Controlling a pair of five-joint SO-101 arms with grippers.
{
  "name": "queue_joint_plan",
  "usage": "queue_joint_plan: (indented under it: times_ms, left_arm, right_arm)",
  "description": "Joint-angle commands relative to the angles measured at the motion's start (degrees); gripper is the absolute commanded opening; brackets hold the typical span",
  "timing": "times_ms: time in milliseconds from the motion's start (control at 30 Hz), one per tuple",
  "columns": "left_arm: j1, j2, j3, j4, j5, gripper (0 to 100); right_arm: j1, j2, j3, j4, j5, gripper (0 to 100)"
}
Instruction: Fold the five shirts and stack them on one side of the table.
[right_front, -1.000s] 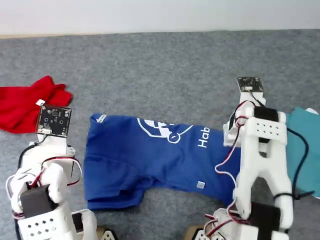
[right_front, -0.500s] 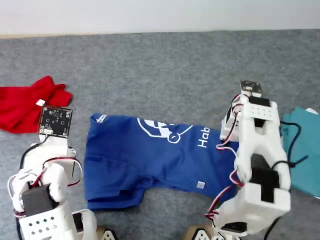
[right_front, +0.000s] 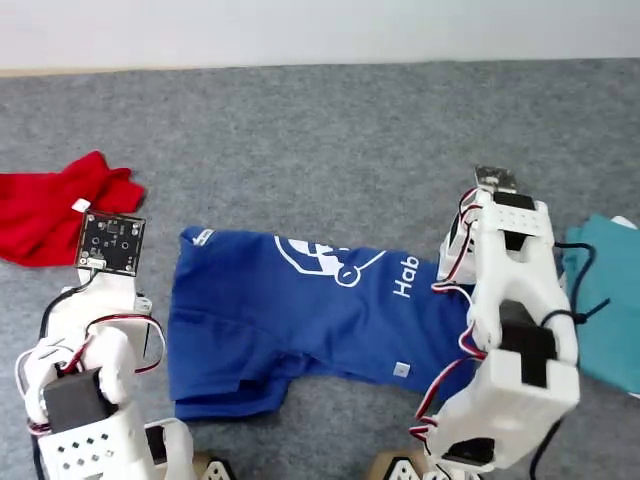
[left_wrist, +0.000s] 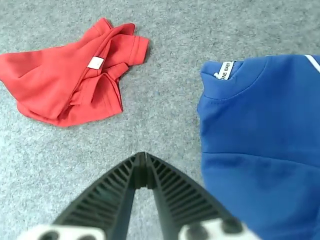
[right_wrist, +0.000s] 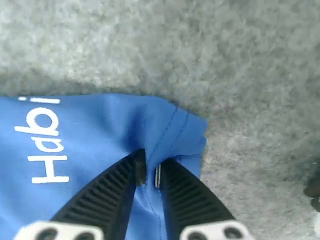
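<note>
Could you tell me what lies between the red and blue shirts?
Bare grey table separates the red shirt and the blue shirt, shown in the left wrist view.

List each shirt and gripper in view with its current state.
blue shirt: folded in half lengthwise, lower sleeve rumpled.
red shirt: crumpled in a heap, unfolded.
teal shirt: partly hidden, fold state unclear.
left gripper: shut, holding nothing.
right gripper: shut on the blue shirt's edge.
</note>
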Motion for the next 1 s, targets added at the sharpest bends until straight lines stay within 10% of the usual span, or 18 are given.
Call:
queue_joint_plan:
  times_ms: [0, 633, 967]
  left_arm:
    - [-0.3, 0.1, 0.7, -1.0, 0.1, 0]
    - [-0.2, 0.1, 1.4, -1.2, 0.0, 0]
    - [-0.2, 0.1, 1.4, -1.3, 0.0, 0]
  right_arm:
    - [-0.4, -7.0, -3.4, -0.4, 1.0, 1.1]
    - [-0.7, 11.0, -22.8, -5.1, 3.4, 1.2]
    - [-4.1, 18.0, -43.3, 12.3, 4.2, 19.4]
